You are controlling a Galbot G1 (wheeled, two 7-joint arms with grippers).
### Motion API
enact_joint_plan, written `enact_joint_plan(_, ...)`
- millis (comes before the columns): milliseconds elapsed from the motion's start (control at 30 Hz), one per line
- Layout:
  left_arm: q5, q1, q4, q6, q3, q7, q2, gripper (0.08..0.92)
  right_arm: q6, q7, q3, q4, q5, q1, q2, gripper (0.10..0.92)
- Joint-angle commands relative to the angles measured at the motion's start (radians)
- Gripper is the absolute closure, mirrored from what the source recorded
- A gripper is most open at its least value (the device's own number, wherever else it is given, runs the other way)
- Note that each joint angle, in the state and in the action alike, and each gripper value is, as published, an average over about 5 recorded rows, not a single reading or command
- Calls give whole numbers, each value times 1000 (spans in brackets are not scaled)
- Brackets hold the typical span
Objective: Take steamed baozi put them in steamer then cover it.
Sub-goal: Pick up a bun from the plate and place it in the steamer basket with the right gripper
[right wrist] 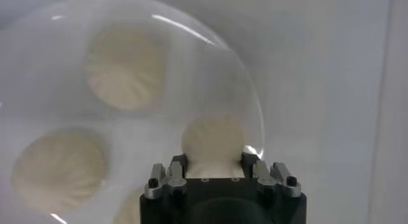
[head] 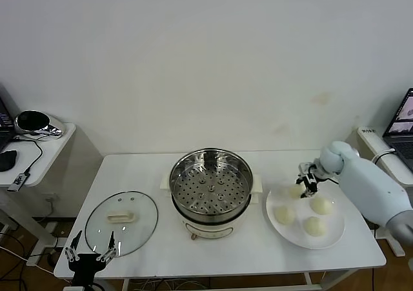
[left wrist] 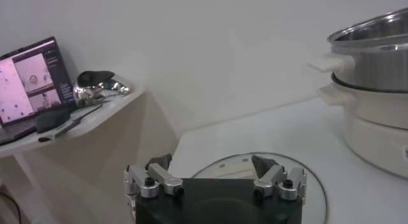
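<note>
1. Right now I see my right gripper (head: 308, 185) clamped around one baozi (right wrist: 213, 139) on the white plate (head: 332, 235) at the desk's right edge.
2. Steamer (head: 211, 191) sits mid-desk; cover (head: 121, 222) lies front-left.
3. Left gripper (head: 90, 251) hangs wide open, empty, at the front-left corner.

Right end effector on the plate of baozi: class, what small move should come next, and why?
Probably lift straight up. The right end effector is shut on a baozi on the plate, and the steamer stands uncovered and empty, its cover beside it.
</note>
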Motion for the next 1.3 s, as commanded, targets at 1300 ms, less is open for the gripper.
enact_joint_plan(1300,-38,-24,-18,-10,-26,5,11,177,520,166,-686,29,43,495,512,467)
